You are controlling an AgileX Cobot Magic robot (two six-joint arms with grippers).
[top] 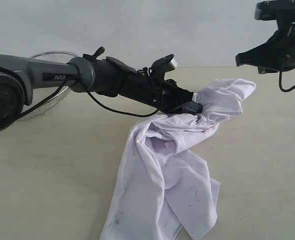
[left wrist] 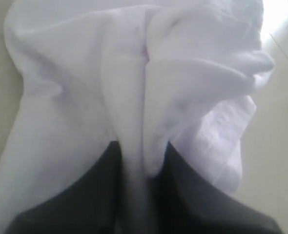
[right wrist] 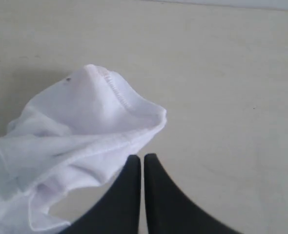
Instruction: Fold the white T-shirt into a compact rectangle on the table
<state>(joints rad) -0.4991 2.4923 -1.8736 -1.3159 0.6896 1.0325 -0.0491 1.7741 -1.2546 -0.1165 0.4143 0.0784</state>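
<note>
The white T-shirt [top: 165, 180] lies crumpled on the pale beige table [top: 52, 165], one end bunched and lifted at the middle right. My left gripper [top: 196, 102] reaches across from the left and is shut on a thick fold of the shirt [left wrist: 139, 122]; cloth fills the gap between its dark fingers [left wrist: 97, 195]. A hemmed end of the shirt [right wrist: 85, 126] shows in the right wrist view. My right gripper [right wrist: 142, 161] is shut with nothing in it, hanging above the table at the upper right [top: 280, 45], clear of the cloth.
A silver wire-mesh basket [top: 45, 100] stands at the back left, partly behind the left arm. A black cable [top: 117, 111] droops under that arm. Bare tabletop [top: 267, 165] lies to the right of the shirt.
</note>
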